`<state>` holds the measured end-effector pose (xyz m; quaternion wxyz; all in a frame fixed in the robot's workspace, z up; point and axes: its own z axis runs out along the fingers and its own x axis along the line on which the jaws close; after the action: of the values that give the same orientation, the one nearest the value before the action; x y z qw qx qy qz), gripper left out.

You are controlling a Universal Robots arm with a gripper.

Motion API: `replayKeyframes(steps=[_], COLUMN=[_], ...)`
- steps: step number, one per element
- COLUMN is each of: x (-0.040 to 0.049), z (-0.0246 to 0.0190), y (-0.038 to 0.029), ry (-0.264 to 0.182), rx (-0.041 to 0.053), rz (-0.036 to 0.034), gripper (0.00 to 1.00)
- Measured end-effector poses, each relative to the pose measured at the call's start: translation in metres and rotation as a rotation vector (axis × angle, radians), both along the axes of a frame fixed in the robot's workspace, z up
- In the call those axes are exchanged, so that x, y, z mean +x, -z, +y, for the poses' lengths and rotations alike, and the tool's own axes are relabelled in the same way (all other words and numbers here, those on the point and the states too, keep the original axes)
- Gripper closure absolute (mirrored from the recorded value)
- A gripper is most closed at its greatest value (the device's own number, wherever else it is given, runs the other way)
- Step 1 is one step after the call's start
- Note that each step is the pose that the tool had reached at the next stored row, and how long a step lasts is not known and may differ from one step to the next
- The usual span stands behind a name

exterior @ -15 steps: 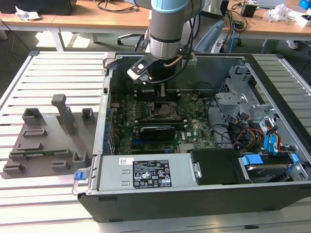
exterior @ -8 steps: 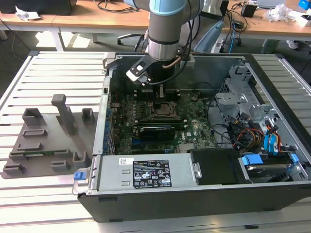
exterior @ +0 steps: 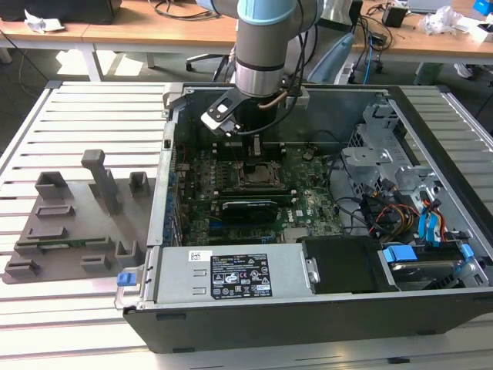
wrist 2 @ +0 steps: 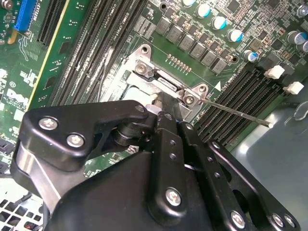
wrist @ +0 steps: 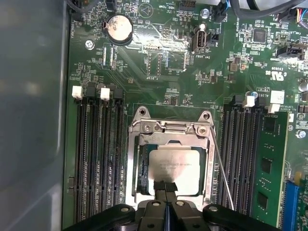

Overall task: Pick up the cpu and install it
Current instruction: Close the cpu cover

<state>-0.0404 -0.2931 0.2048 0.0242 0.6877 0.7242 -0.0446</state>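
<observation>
Silvery-grey square cpu [wrist: 174, 163] lies flat in the metal-framed motherboard socket [wrist: 168, 127]. Black gripper [wrist: 165, 186] has its fingers pressed together, tips seemingly touching the cpu's edge.

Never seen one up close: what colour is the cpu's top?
Silvery grey, plain metal; the cpu shows best in the first wrist view.

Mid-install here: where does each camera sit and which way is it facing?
Exterior view: off the arm, above the open computer case, looking down into it; shows the arm and claw.
First wrist view: on the wrist, looking along the claw onto the cpu in its socket; claw tips show.
Second wrist view: on the wrist, looking obliquely across the motherboard; claw body shows.
Both wrist views share the socket and claw.
</observation>
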Motion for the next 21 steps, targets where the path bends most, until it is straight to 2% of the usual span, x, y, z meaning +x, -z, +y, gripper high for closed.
replayKeyframes(steps=[3,8,13,14,16,18,21], x=[0.0048,0.0166,0.0172,0.0167,0.0126,0.0025,-0.0034], z=[0.0001,0.0000,0.0000,0.0000,0.0000,0.0001,0.0000], y=[0.0004,0.0003,-0.0123,-0.0146,-0.0148,-0.0136,-0.0110], ry=[-0.002,-0.002,-0.002,-0.002,-0.003,-0.005,-0.006], rx=[-0.0127,-0.0173,-0.0255,-0.0264,-0.0261,-0.0229,-0.0165], rz=[-0.0001,-0.0001,0.0000,-0.0001,-0.0003,-0.0006,-0.0005], gripper=[0.89,0.89,0.89,0.89,0.89,0.89,0.89])
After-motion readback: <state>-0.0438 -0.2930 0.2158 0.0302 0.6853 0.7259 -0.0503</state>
